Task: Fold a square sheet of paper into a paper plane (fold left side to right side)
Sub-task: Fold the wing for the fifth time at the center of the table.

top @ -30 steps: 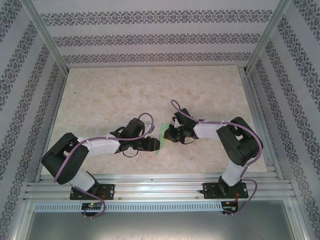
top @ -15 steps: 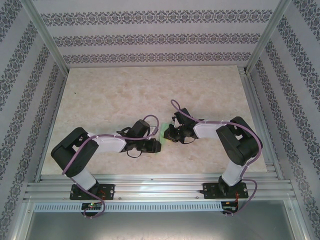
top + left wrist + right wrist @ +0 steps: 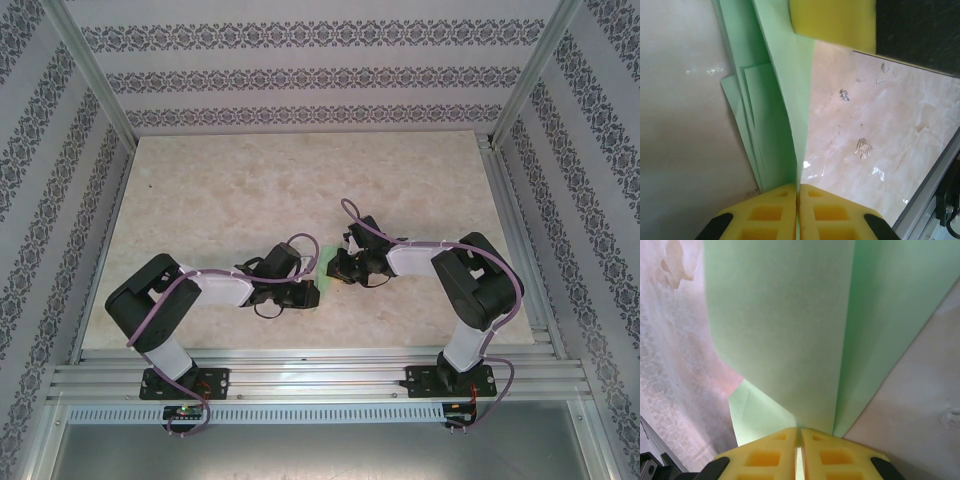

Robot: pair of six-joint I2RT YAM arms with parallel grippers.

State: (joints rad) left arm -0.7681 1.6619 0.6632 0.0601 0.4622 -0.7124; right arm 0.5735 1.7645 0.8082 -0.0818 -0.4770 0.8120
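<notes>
The square sheet of paper [image 3: 317, 262] is mint green and folded into a narrow strip of several layers, near the table's front middle between my two grippers. Whether it has a paper plane's shape I cannot tell. My left gripper [image 3: 311, 293] is shut on the strip's near end. In the left wrist view its yellow pads [image 3: 798, 189] pinch an upright layer of the paper [image 3: 772, 125], and the right gripper's yellow pad [image 3: 832, 20] shows at the top. My right gripper [image 3: 334, 270] is slightly open at the far end, its jaws [image 3: 799, 431] around the creased paper [image 3: 785, 330].
The marble-patterned table top [image 3: 250, 190] stretches wide behind and to both sides of the arms. An aluminium rail [image 3: 320, 375] runs along the near edge and shows close by in the left wrist view [image 3: 935, 175]. Patterned walls [image 3: 320, 75] enclose three sides.
My left gripper has closed onto the paper's near end and its arm has shifted slightly rightward. The right gripper has stayed slightly open around the paper without moving.
</notes>
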